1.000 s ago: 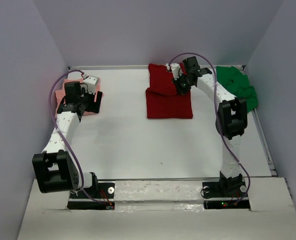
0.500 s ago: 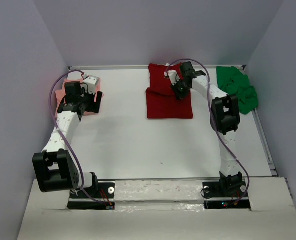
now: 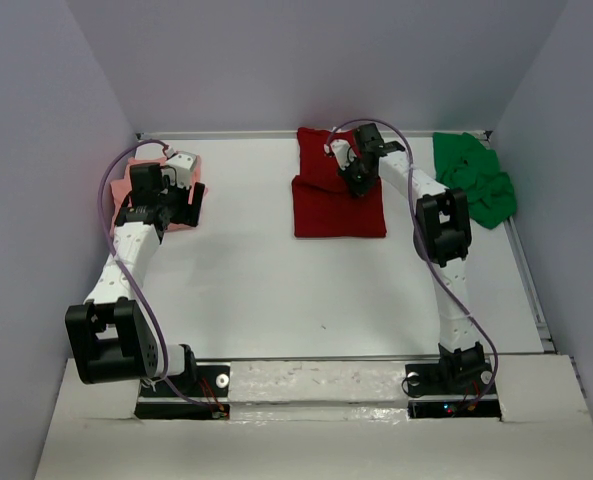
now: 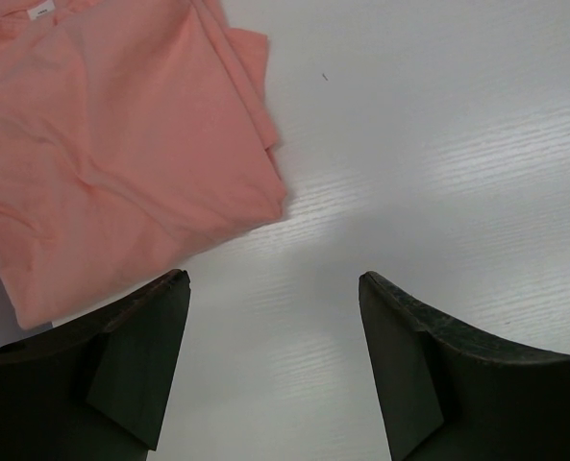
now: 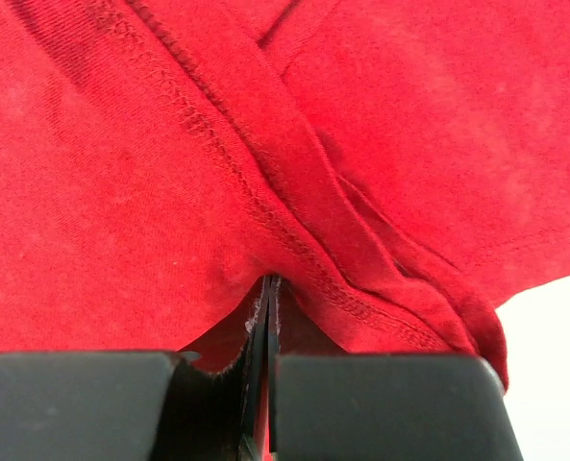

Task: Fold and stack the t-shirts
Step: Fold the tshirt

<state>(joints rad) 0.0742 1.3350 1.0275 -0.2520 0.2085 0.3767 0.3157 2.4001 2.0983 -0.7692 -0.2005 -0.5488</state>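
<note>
The dark red t-shirt (image 3: 336,200) lies partly folded at the back middle of the table. My right gripper (image 3: 354,175) is shut and empty beside a hemmed fold of the dark red t-shirt (image 5: 169,173), which fills the right wrist view. The salmon pink t-shirt (image 3: 126,185) lies folded at the far left; in the left wrist view it (image 4: 102,144) is at the upper left. My left gripper (image 4: 270,288) is open and empty over bare table just beside its corner. The bright green t-shirt (image 3: 476,180) lies crumpled at the far right.
The white table (image 3: 276,290) is walled at the left, back and right. A raised rail runs along its right edge (image 3: 531,290). The arm bases stand at the near edge. The right arm's elbow (image 3: 443,225) hangs between the red and green shirts.
My right gripper has moved left over the red t-shirt. The right elbow has shifted left too. The left arm has not moved.
</note>
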